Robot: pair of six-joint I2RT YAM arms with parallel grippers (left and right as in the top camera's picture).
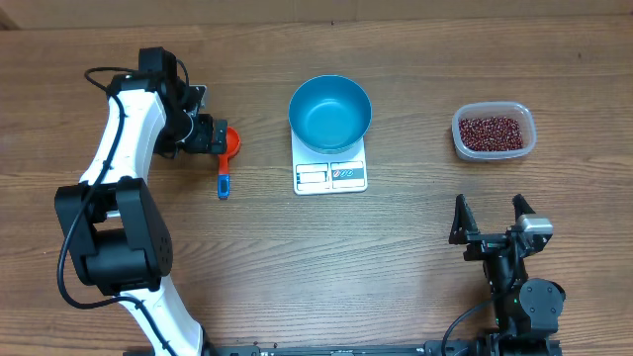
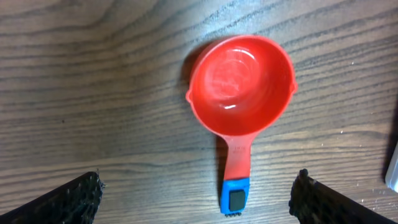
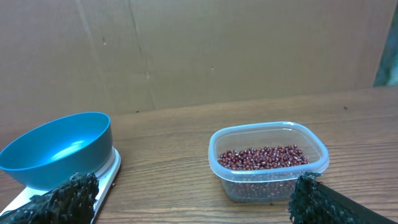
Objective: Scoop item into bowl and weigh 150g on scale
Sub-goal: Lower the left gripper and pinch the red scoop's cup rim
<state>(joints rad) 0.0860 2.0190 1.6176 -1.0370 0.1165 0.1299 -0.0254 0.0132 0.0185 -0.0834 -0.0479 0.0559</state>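
Here the left hand (image 2: 198,190) gapes empty above the red scoop (image 2: 239,87); the right hand (image 1: 490,210) gapes empty too

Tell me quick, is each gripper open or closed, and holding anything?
Left gripper: open, holding nothing, above the red scoop.
Right gripper: open, holding nothing.

empty blue bowl (image 1: 329,113) atop white scale (image 1: 329,176)
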